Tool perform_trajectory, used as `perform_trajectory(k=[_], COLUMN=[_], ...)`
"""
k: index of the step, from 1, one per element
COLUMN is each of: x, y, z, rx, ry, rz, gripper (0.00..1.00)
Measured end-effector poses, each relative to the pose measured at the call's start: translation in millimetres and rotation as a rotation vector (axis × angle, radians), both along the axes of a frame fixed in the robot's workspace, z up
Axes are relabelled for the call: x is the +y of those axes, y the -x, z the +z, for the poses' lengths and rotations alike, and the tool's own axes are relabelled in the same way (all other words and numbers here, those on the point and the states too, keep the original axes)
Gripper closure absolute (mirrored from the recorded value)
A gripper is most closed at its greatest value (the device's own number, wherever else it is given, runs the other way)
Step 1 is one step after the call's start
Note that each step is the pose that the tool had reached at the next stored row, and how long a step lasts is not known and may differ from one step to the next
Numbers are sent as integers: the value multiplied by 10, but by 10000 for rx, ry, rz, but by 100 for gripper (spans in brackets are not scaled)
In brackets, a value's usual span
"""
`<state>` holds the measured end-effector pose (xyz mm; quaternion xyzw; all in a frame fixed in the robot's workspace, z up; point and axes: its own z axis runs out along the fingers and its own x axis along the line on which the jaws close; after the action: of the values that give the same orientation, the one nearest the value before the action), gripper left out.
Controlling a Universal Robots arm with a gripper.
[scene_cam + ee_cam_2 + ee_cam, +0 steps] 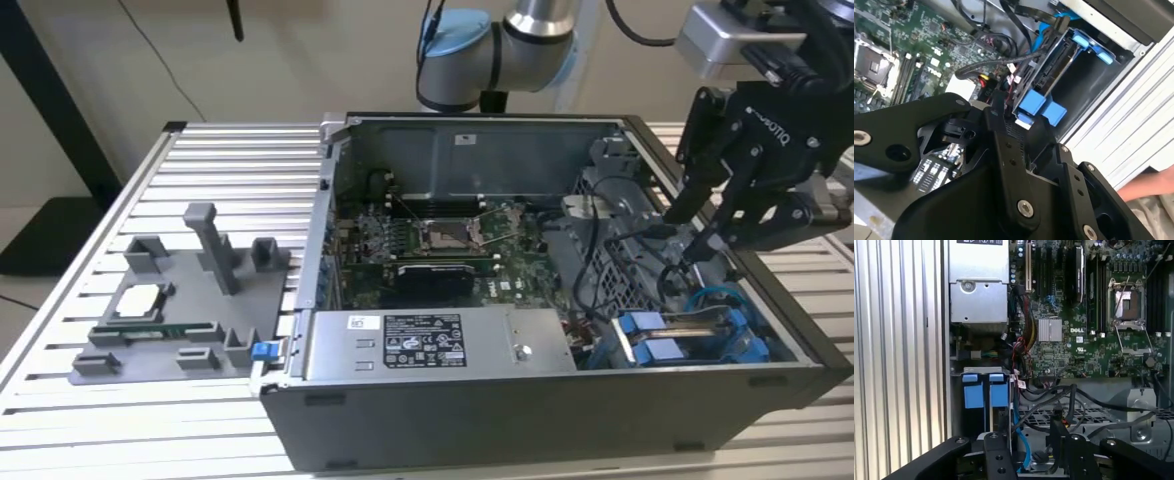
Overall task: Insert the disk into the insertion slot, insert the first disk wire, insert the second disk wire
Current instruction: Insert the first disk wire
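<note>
In the exterior view, the black linkage gripper (705, 240) hangs over the exterior view's right end of the open grey metal computer case (534, 420), just above loose black cables (627, 215). Its jaws stand wide open, and they have hold of nothing. Two blue-fronted carriers sit below it. I take the one nearer the green motherboard (441, 240) for the disk (641, 325), a silver-grey drive in a bright blue plastic frame, seated in the narrow perforated-metal insertion slot (603, 278).

In the second wrist view the disk (1036, 102) lies just beyond the gripper (1019, 130), with wires crowding beside it.

In the first wrist view the disk (999, 392) sits level with the other blue-fronted carrier (970, 392), and a thin blue cable (1021, 445) curls past.

I judge the disk dense, rigid and shock-shy. It is best held by the blue frame's front tabs, never by the label face.
</note>
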<state>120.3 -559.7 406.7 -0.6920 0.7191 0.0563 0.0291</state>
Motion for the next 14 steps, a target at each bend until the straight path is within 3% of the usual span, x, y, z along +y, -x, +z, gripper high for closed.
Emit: perform_trajectory(k=[1, 2, 9, 10, 13, 14], x=[0, 0, 12, 14, 18, 19], y=[-1, -11, -74, -75, -75, -75], z=[-1, -6, -63, -63, -67, -68], rx=[2, 8, 92, 136, 433, 503], ry=[-135, -208, -279, -297, -325, -336], rz=[0, 1, -118, -147, -201, -207], gripper=[0, 0, 0, 0, 0, 0])
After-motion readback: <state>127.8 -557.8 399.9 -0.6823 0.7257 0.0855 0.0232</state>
